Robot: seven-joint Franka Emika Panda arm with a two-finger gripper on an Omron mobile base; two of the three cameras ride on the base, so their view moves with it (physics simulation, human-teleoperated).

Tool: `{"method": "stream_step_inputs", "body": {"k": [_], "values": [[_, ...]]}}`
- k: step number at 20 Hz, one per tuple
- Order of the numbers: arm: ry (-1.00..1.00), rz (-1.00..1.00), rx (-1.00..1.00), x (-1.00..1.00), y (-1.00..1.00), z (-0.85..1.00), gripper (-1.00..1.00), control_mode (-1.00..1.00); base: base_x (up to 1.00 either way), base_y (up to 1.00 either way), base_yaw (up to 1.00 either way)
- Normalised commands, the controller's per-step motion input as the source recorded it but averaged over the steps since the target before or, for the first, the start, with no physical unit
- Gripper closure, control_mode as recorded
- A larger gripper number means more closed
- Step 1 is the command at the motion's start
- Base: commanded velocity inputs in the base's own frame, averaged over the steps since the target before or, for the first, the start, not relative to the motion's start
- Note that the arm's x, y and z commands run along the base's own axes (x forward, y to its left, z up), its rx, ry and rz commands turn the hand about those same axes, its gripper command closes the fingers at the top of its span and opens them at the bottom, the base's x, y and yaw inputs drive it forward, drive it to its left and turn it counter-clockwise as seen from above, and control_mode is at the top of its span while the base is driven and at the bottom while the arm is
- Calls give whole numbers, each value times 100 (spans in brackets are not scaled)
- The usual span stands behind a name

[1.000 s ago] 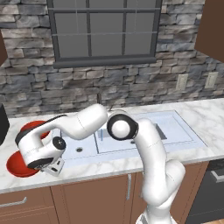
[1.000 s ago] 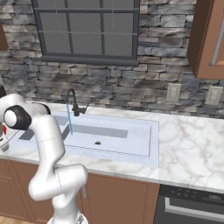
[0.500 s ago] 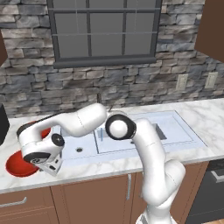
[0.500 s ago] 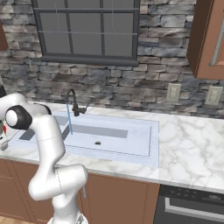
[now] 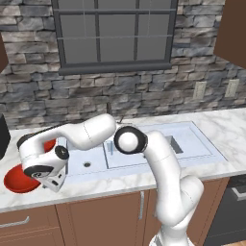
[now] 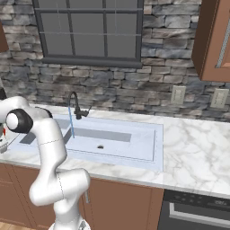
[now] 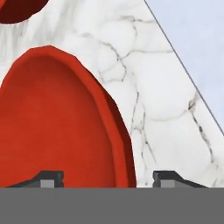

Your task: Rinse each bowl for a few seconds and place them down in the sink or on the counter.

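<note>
Two glossy red bowls sit on the white marble counter (image 7: 157, 100) left of the sink (image 5: 144, 144). The near bowl (image 5: 18, 180) lies by the counter's front edge, and the far bowl (image 5: 49, 144) is partly hidden behind my arm. My gripper (image 5: 48, 185) hangs low over the near bowl's right side. In the hand view the near bowl (image 7: 57, 127) looms large, and its right rim runs between the tips of my gripper (image 7: 107, 179), which is open. A slice of the far bowl (image 7: 17, 8) shows at the top left.
The thin dark faucet (image 6: 76, 107) stands behind the pale blue-grey sink (image 6: 112, 139), and a thin stream of water (image 6: 71, 123) falls into the sink. A stone wall and a window rise behind the counter. A dark appliance edge (image 5: 3, 137) stands at far left.
The hand has moved a little left and slightly up, and its fingers now straddle the rim. The near bowl has shifted slightly to the left.
</note>
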Motion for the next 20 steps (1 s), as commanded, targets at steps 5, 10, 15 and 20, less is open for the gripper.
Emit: {"method": "stream_step_inputs", "body": {"k": [5,10,15,20], "values": [[-7,-3,-18,0,7,24,-100,-100,0,0,0],[-9,-1,-17,-1,2,49,-100,-100,0,0,0],[-8,0,-15,-3,-3,91,-100,-100,0,0,0],[-4,0,-11,-6,-11,100,-100,-100,0,0,0]]}}
